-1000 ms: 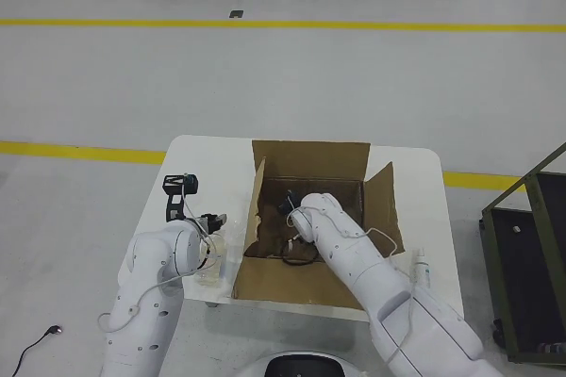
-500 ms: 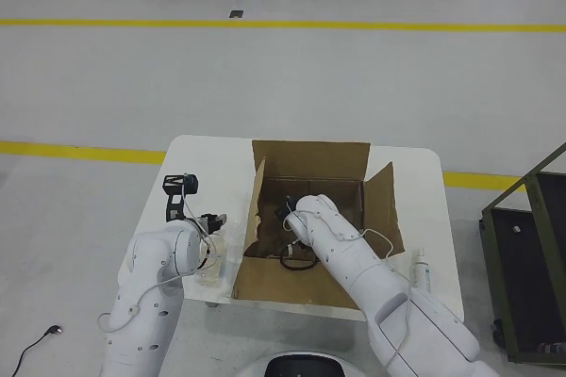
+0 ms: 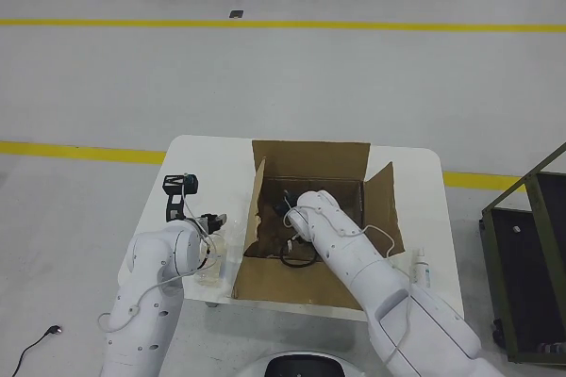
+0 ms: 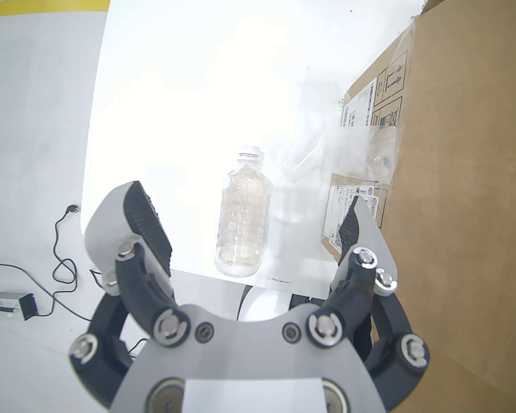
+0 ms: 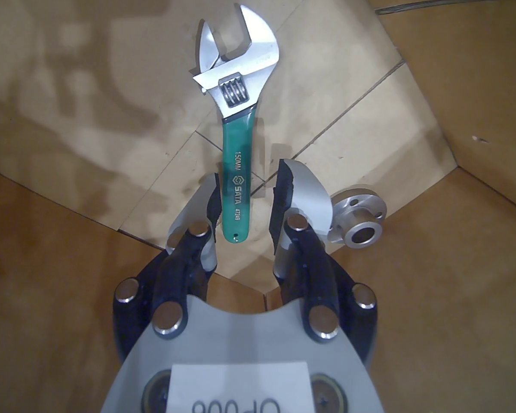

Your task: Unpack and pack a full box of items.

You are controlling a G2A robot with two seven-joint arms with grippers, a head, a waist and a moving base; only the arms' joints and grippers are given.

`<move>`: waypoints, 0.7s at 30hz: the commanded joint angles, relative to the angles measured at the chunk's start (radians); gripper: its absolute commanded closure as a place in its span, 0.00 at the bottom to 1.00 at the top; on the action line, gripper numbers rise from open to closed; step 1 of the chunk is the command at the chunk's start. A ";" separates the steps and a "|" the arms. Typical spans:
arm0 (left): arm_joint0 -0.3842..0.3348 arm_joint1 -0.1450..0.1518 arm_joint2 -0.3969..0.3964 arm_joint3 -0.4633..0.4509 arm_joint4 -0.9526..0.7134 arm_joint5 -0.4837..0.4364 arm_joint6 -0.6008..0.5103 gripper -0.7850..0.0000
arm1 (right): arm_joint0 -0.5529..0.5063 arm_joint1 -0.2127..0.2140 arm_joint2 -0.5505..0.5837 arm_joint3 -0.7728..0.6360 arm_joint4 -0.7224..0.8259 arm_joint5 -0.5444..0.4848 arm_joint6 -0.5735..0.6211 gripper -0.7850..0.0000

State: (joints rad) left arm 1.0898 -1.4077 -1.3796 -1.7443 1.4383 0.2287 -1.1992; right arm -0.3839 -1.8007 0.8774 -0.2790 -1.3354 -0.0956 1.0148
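Down inside the box (image 3: 307, 155), at the centre of the top view, the right arm's jaws stand narrowly parted astride the green handle of the wrench (image 5: 236, 126), not clamped. The left arm's jaws gape wide, empty, over a clear bottle (image 4: 242, 225) lying on the surface (image 4: 189, 66) beside the box.

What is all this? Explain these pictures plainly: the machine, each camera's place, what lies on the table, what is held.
This is a two-armed robot at a white table. One picture looks down from above its arms; the other two come from cameras on its wrists. The left gripper hangs open above a clear plastic bottle lying beside an open brown cardboard box. Inside the box, the right gripper straddles a green-handled steel wrench, open, near a silver metal flange. Nothing is held.
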 commanded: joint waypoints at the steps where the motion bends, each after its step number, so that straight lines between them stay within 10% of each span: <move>1: 0.000 0.000 0.000 0.000 0.000 0.000 0.000 0.00 | 0.002 -0.001 0.001 0.013 0.006 -0.002 -0.007 0.62; 21: 0.000 0.000 0.000 0.000 0.000 0.000 0.000 0.00 | 0.004 -0.007 0.006 0.079 0.037 0.010 -0.082 0.73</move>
State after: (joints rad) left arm 1.0898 -1.4077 -1.3796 -1.7443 1.4383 0.2287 -1.1992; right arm -0.3791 -1.8080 0.8834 -0.2011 -1.2982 -0.0864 0.9339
